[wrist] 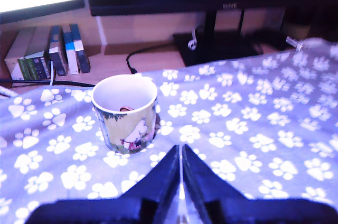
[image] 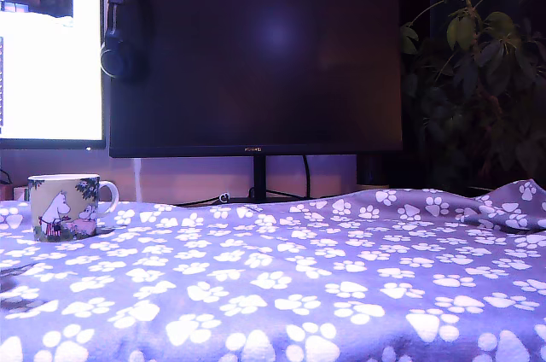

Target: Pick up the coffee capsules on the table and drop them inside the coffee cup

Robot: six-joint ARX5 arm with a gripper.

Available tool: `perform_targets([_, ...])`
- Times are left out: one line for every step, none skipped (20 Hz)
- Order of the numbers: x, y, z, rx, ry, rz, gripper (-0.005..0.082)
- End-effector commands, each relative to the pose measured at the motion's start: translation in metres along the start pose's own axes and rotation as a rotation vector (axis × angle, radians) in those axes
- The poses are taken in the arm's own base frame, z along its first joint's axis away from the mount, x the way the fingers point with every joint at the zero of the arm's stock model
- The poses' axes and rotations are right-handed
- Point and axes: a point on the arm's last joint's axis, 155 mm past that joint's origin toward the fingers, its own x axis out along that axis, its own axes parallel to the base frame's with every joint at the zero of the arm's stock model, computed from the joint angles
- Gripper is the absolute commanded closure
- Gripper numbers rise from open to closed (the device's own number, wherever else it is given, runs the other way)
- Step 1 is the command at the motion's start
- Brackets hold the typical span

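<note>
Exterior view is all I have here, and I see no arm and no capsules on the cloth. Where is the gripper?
Observer: The gripper shows only in the wrist view, above the cloth, well short of the cup, fingers pressed together.
Operator: Holding a capsule?
Observer: No, nothing shows between the fingers.
Operator: Anything in the cup?
Observer: A small pinkish-brown thing lies low inside; too little shows to say what it is.

The wide table (image: 341,294), draped in a purple-blue cloth printed with white paw prints, carries one small ceramic coffee cup (image: 66,207) with white rim and handle, standing upright at the exterior view's left.
</note>
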Motion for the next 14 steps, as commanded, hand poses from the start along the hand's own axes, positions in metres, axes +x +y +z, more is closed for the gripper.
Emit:
perform_targets([-0.005,0.001,-0.013,-0.020,-0.002,0.003,0.0790])
perform_targets([-0.007,0.000,-0.016,-0.025,-0.006,0.003,0.0790])
perform_targets([-0.009,0.000,-0.020,-0.027,-0.006,0.003,0.0790])
perform_targets([-0.011,0.000,-0.023,-0.028,-0.015,0.002,0.0790])
perform_targets([-0.014,-0.001,-0.027,-0.032,-0.020,0.002,0.0790])
perform_targets([-0.016,-0.001,-0.032,-0.040,-0.016,0.002,0.0790])
perform_targets([-0.018,-0.001,-0.036,-0.043,-0.016,0.002,0.0790])
perform_targets([-0.019,-0.001,-0.039,-0.054,-0.019,0.002,0.0790])
perform_targets([-0.021,-0.001,-0.041,-0.063,-0.022,0.001,0.0790])
perform_targets([-0.023,-0.002,-0.043,-0.072,-0.023,0.002,0.0790])
perform_targets([-0.025,-0.002,-0.045,-0.072,-0.024,0.002,0.0790])
perform_targets([-0.026,-0.002,-0.046,-0.072,-0.025,0.002,0.0790])
perform_targets([-0.028,-0.003,-0.047,-0.072,-0.025,0.002,0.0790])
perform_targets([-0.029,-0.002,-0.046,-0.071,-0.029,0.005,0.0790])
